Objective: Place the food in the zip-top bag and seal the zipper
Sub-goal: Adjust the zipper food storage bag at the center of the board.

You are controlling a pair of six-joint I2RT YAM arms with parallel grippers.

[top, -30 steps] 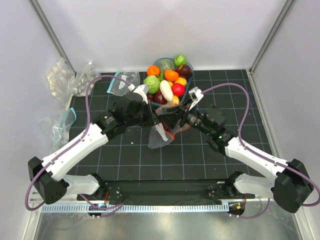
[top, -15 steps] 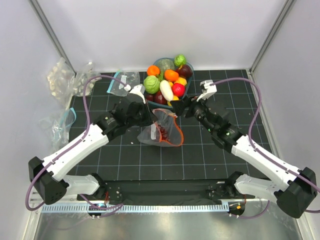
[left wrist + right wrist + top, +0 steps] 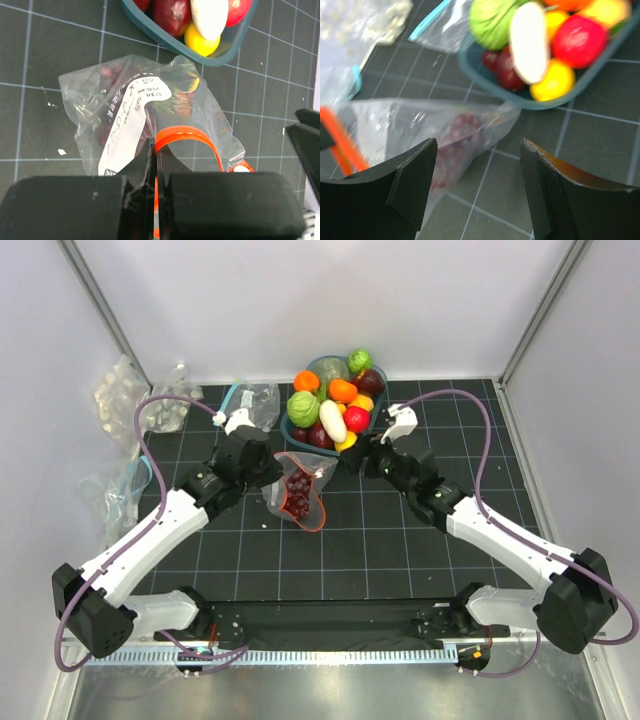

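Bag (image 3: pixel 150 105) further left — grapes (image 3: pixel 298 492) inside

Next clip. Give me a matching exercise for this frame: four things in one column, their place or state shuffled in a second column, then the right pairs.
Column one
1. left gripper
2. right gripper
3. purple grapes
4. white oblong vegetable

Column two
A. lying in the teal tray
B. shut on the zipper
C. open, holding nothing
D. inside the zip-top bag

Pairs: 1-B, 2-C, 3-D, 4-A
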